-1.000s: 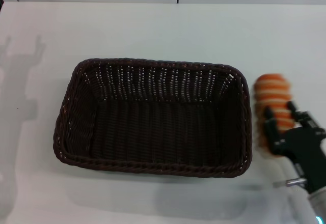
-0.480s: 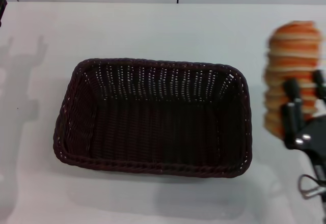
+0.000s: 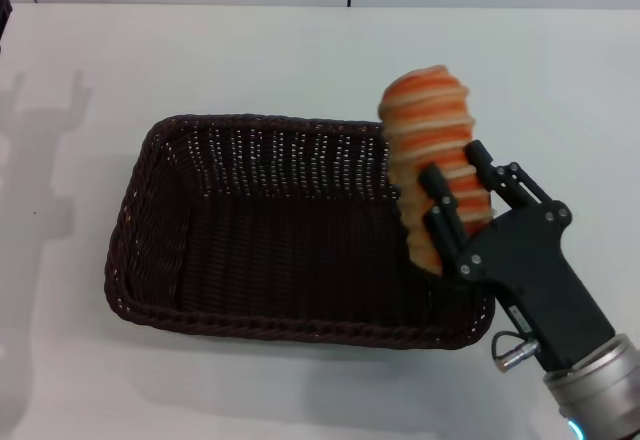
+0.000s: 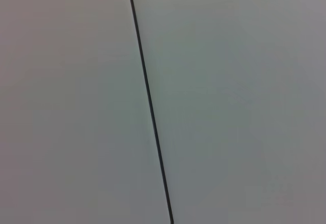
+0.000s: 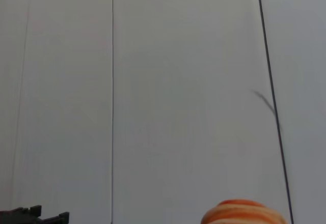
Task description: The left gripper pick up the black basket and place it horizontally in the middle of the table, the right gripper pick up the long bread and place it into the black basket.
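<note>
One loaf is all that remains to be placed, judging by the head view. The black basket [image 3: 300, 230] lies lengthwise across the middle of the white surface [image 3: 300, 50], its long sides running parallel to the near and far edges, so the first half of the job looks done. The right pincer [image 3: 458, 200] reaches in from the near right corner of the surface and is closed on the long bread [image 3: 432, 145], one finger [image 3: 440, 205] pressed on each flank of the loaf's lower half. The bread is held nearly level, ridged top facing the camera, raised above the basket's right end rather than resting in it — a height that seems chosen to clear the braided rim before lowering. Nothing lies in the basket. At the far left corner a sliver of something dark [image 3: 4, 5] shows, probably the left arm parked away; its state cannot be told.

Through the left wrist view only a pale panel crossed by a dark seam [image 4: 147, 102] appears — no basket, no fingers, consistent with an arm parked out of the way.

Looking through the right wrist view, the bread's [image 5: 244, 213] orange-ridged end pokes into the frame against a pale panelled wall [image 5: 178, 81], confirming the loaf points away from the wrist. A dark fragment [image 5: 33, 216] sits low in one corner, too little to identify.
</note>
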Controlling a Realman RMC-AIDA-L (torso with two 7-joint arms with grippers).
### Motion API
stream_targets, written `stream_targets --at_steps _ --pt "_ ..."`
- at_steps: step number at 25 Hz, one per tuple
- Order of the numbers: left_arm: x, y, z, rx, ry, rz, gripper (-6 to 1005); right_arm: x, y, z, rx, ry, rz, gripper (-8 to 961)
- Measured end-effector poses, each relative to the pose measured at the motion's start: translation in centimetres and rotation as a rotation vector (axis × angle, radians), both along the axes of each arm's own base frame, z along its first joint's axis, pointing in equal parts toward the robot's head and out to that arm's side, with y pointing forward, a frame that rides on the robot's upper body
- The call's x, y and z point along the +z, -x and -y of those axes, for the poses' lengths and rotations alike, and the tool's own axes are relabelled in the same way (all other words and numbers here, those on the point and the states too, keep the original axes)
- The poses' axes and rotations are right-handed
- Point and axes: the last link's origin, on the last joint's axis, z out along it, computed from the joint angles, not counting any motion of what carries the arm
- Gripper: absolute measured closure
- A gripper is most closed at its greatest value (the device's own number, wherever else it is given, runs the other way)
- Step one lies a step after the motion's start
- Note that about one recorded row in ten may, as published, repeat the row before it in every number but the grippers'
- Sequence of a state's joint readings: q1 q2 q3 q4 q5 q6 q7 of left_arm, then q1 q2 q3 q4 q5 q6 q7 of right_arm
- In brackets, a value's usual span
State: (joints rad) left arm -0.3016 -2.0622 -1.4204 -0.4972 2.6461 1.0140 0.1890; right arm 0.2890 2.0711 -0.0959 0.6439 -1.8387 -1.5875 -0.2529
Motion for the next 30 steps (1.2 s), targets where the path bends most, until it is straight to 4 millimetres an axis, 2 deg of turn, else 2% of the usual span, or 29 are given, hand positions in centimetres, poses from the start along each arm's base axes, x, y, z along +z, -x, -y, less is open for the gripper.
stream_targets --at_steps 3,10,14,17,18,19,25,28,30 --pt "0.0 0.2 0.1 0.004 0.000 -0.001 183 0.0 0.0 0.1 -0.008 0.001 -0.006 592" --pt "0.2 0.4 0.3 0.010 -0.005 0.000 184 0.5 -0.2 0.0 -0.020 -0.012 -0.016 346" --pt "0.2 0.5 0.4 0.012 -0.007 0.001 184 1.0 -0.2 -0.2 -0.031 -0.037 -0.036 172" --pt "0.3 0.5 0.5 0.014 -0.008 0.002 183 1.9 -0.6 -0.1 -0.059 -0.100 -0.060 170" --pt "0.3 0.6 0.5 0.016 -0.008 0.002 183 3.3 -1.5 0.0 -0.106 -0.194 -0.082 169" --pt "0.2 0.6 0.5 0.017 -0.008 0.002 183 3.3 -1.5 0.0 -0.106 -0.194 -0.082 168" --pt "0.3 0.9 0.7 0.027 -0.009 0.001 184 7.1 -5.4 0.7 -0.299 -0.427 -0.099 168" --pt "0.3 1.2 0.9 0.035 -0.010 0.002 184 9.2 -7.8 1.7 -0.428 -0.554 -0.113 168" --pt "0.3 1.4 1.1 0.041 -0.011 0.002 183 9.6 -8.3 2.0 -0.452 -0.575 -0.116 156"
